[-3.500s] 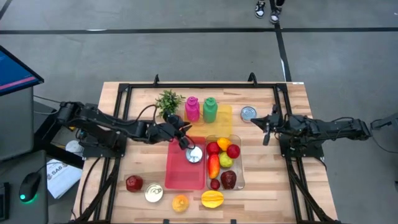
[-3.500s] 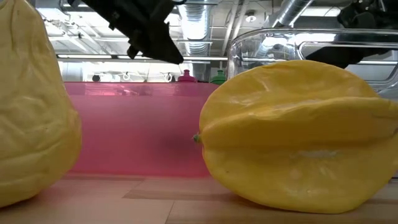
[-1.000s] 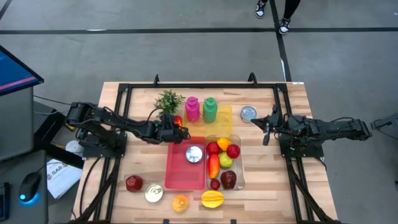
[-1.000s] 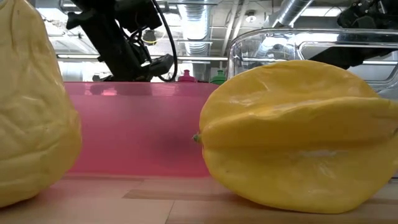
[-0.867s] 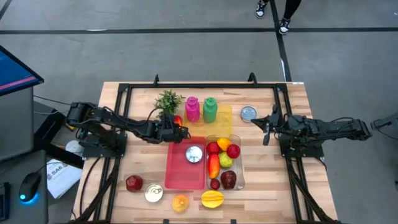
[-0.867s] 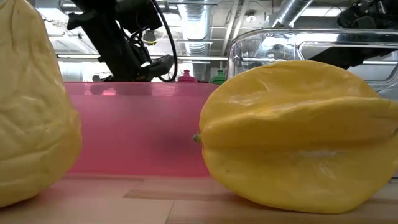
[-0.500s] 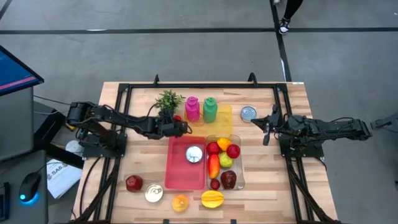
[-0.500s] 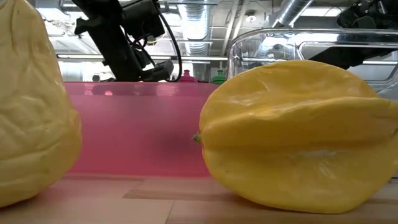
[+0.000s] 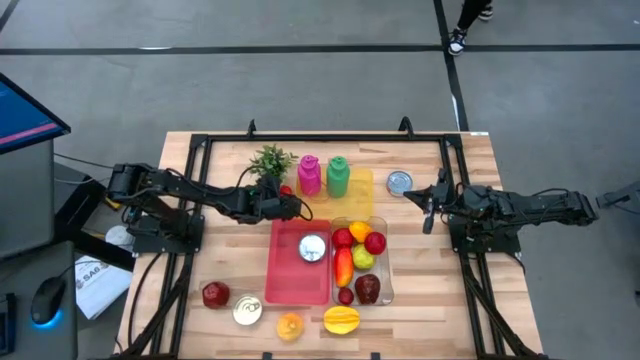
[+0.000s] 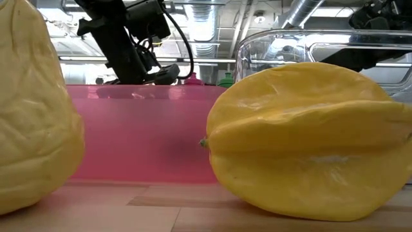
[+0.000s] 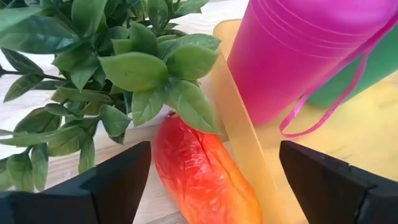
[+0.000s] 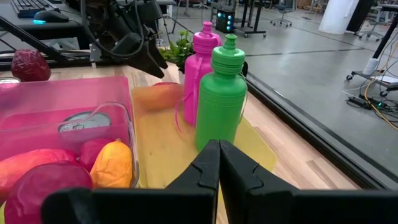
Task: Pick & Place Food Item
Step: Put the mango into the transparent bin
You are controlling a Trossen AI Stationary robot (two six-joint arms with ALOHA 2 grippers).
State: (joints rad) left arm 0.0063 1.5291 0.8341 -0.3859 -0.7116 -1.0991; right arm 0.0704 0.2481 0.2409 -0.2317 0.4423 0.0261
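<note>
A red-orange fruit [image 11: 202, 177] lies on the wooden table beside the green plant [image 9: 270, 160], its side against the rim of the yellow tray [image 11: 239, 134]. My left gripper [image 11: 214, 180] is open, one finger on either side of the fruit without touching it; in the high view this gripper [image 9: 293, 207] sits just past the pink tray's far edge. My right gripper [image 12: 217, 163] is shut on nothing and waits near the table's right side [image 9: 428, 210].
Pink bottle [image 9: 309, 175] and green bottle [image 9: 338, 177] stand on the yellow tray. The pink tray [image 9: 290, 275] holds a silver can [image 9: 312, 248]. A clear box [image 9: 387, 270] holds several fruits. A star fruit [image 10: 309, 148], an orange fruit [image 9: 290, 325], a can and a dark red fruit [image 9: 215, 294] lie near the front edge.
My left gripper has opened its fingers around the red-orange fruit by the plant, moving lower and to the side. The fruit and everything else have kept still.
</note>
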